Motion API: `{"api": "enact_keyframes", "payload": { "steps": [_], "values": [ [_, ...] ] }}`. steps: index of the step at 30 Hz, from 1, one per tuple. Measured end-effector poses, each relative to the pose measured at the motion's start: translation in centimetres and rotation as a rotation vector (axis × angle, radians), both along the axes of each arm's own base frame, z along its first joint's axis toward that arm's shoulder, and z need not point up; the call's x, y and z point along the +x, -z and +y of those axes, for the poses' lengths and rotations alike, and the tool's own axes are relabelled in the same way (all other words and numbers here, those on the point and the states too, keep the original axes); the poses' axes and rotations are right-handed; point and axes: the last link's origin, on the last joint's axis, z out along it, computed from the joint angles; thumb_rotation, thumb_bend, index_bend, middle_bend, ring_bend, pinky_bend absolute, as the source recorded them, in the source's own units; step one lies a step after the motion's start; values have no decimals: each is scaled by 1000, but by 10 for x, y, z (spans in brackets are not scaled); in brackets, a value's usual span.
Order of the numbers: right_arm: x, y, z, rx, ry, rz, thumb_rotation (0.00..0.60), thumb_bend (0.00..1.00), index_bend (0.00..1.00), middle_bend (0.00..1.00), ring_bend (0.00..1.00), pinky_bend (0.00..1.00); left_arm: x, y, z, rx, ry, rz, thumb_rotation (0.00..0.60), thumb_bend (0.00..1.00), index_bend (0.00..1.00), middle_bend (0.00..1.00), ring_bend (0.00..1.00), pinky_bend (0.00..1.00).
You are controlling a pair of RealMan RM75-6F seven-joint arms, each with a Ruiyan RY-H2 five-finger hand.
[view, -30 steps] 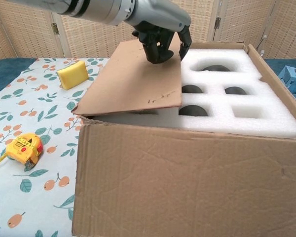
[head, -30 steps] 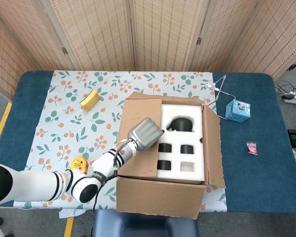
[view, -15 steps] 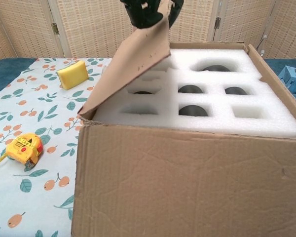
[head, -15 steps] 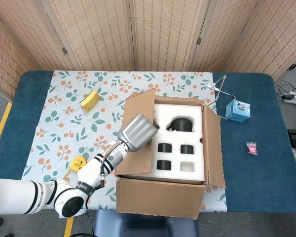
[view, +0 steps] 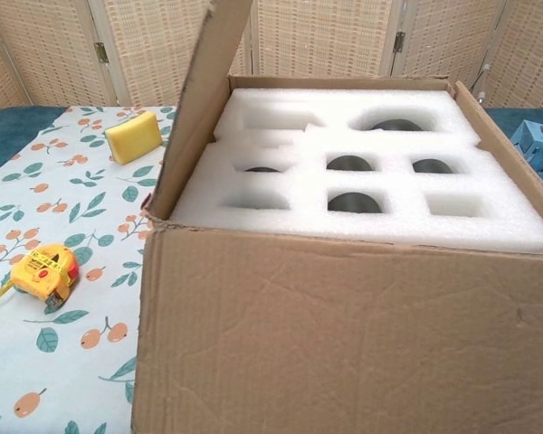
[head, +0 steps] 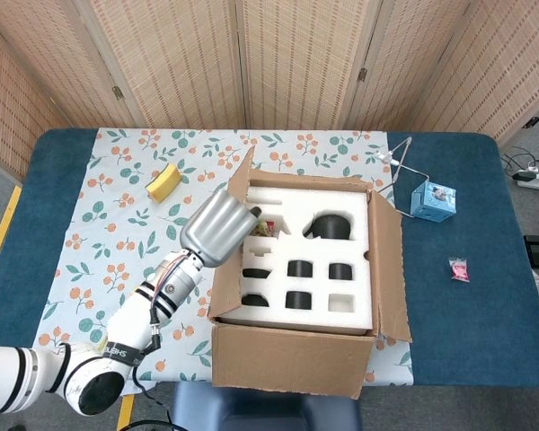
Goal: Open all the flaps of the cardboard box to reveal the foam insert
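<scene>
The cardboard box sits on the floral tablecloth at the near edge of the table, and serves as the landmark below.

Head view only: the left hand is visible at the box's left side, against the upper edge of the left flap, which stands close to upright. Its fingers curl over the flap's top edge; whether they clamp the cardboard or only hook it cannot be determined. The right hand appears in neither view. Also seen only here: the right flap, angled outward from the box; a blue block beyond the box's far right corner, with a thin wire stand near it; and a small pink item well to the right of the box on the blue table surface.

Chest view only: the left flap rises out of the top of the frame, so the hand is out of shot. A yellow tape measure lies left of the box's near corner.

Both views: the white foam insert fills the box, fully exposed, and a yellow sponge lies left of and beyond the box.

Count: one box, one foam insert, eight foam recesses distinguishable, some holding dark round items, one sponge, one tape measure, one blue block, one pink item.
</scene>
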Motion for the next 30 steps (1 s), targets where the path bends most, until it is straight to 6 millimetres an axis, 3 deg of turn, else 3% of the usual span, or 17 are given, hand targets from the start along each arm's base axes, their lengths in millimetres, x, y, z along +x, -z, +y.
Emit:
{"api": "enact_keyframes", "payload": {
  "steps": [11, 17, 22, 25, 27, 30],
  "values": [
    [2, 6, 1, 18, 4, -2, 202, 458, 71, 0, 79, 0, -50, -33, 11, 154, -125, 44, 600, 719, 460, 882, 880, 829],
    [5, 9, 0, 30, 8, 4, 204, 458, 69, 0, 78, 0, -87, -53, 15, 218, -214, 51, 600, 719, 464, 882, 874, 829],
    [10, 12, -3, 33, 9, 32, 200, 459, 66, 0, 79, 0, -114, -71, 11, 255, -272, 18, 600, 719, 433, 847, 815, 803],
    [13, 12, -5, 33, 10, 48, 202, 458, 62, 0, 80, 0, -128, -79, 5, 275, -287, -1, 600, 718, 283, 653, 620, 610],
    [17, 13, -8, 34, 7, 69, 201, 458, 62, 0, 81, 0, -140, -84, -2, 288, -300, -25, 600, 717, 164, 465, 394, 364],
    [25, 17, -12, 43, 2, 107, 206, 458, 61, 0, 82, 0, -168, -91, -17, 310, -344, -91, 600, 695, 103, 307, 219, 174]
  ]
}}
